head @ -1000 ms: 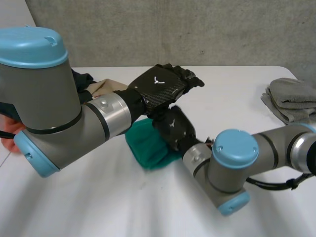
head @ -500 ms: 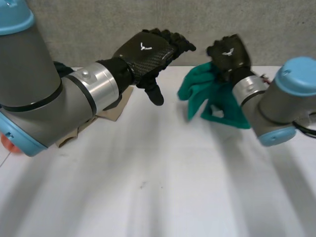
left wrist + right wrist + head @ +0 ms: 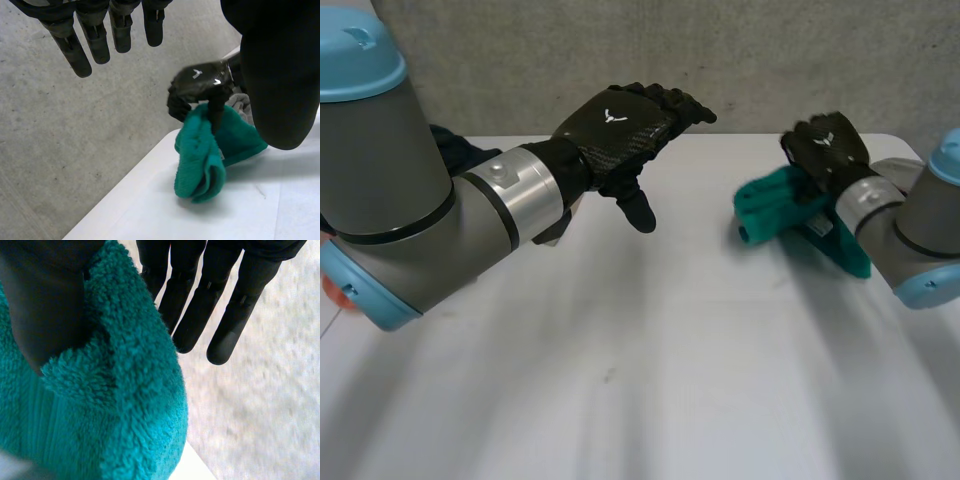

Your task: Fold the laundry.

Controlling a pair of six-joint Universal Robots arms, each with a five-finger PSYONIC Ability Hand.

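The right hand point(image 3: 830, 150), clamped on the bunched teal towel point(image 3: 775, 205), has lifted it into mid-air over the worktop's point(image 3: 650, 380) far right. The left hand point(image 3: 620, 125) hovers with fingers spread, empty. Set-down does not seem close.

Towel point(image 3: 772, 210) under right hand point(image 3: 828, 150) palm, above table point(image 3: 650, 400); left hand point(image 3: 620, 125) well apart beside it, nothing under it.
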